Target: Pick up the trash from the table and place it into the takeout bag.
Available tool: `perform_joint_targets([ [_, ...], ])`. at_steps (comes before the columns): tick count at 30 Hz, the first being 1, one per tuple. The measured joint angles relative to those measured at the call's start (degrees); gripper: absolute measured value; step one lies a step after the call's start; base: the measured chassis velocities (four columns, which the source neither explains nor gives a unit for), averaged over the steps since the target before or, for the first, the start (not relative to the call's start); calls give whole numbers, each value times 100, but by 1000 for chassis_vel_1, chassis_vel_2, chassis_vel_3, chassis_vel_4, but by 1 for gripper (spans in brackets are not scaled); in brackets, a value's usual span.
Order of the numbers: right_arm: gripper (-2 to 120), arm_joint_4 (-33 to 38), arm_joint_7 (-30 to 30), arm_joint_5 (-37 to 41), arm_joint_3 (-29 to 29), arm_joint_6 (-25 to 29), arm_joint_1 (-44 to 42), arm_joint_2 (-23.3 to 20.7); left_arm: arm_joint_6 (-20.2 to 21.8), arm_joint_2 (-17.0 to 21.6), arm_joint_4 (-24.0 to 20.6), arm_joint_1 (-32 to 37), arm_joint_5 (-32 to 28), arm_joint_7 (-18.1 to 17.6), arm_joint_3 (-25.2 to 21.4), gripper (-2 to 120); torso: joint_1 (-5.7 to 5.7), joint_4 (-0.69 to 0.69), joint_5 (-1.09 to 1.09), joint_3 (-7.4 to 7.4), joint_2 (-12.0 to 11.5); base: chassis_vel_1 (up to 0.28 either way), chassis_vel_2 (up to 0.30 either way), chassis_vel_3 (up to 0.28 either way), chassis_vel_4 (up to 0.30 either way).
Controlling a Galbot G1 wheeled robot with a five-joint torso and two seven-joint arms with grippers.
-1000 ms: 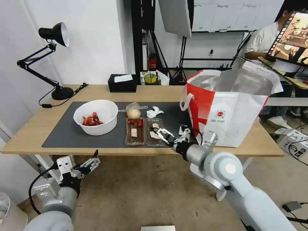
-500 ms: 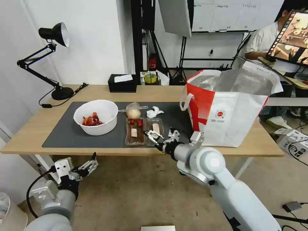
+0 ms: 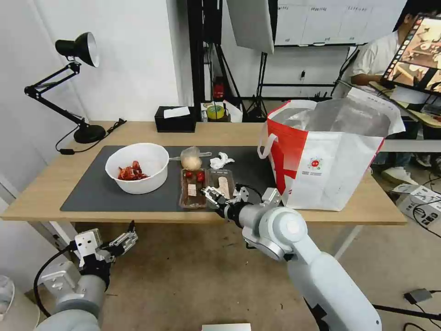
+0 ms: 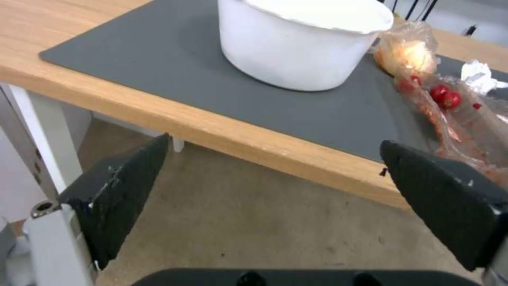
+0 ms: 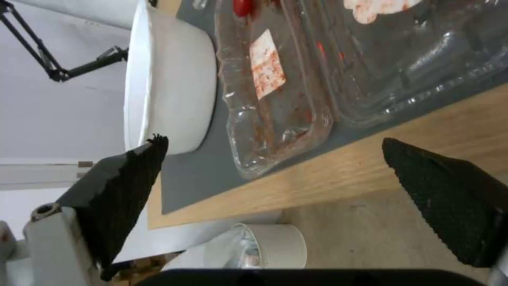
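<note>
On the table [image 3: 55, 193] lies a dark mat holding a white bowl [image 3: 137, 166] with red shells, a clear clamshell tray [image 3: 206, 187] with food scraps, a clear bag with a yellowish lump [image 3: 191, 158] and a crumpled white tissue [image 3: 220, 161]. The takeout bag [image 3: 328, 151] stands open at the table's right. My right gripper [image 3: 215, 196] is open, just above the tray's near right corner. In the right wrist view the tray [image 5: 296, 79] and bowl [image 5: 169, 83] lie beyond the open fingers. My left gripper [image 3: 123, 239] hangs open in front of the table's front edge; its wrist view shows the bowl [image 4: 301, 43].
A black desk lamp [image 3: 76, 59] stands at the table's back left. A black tissue box [image 3: 174, 118] and a yellow tape roll [image 3: 215, 111] sit at the back edge. A person sits at a desk behind the bag, and a white bucket [image 5: 272, 246] stands on the floor.
My right gripper has moved left along the table's front edge, a little way across the tray. My left arm has sunk a little lower.
</note>
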Motion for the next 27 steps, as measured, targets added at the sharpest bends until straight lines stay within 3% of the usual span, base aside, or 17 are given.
perform_joint_targets([
  [27,100,-152,208,0,297,4,-166,350,-1,11,-119,157,3,-9,-61,100,0,0,0,0,0,0,0,0,0],
])
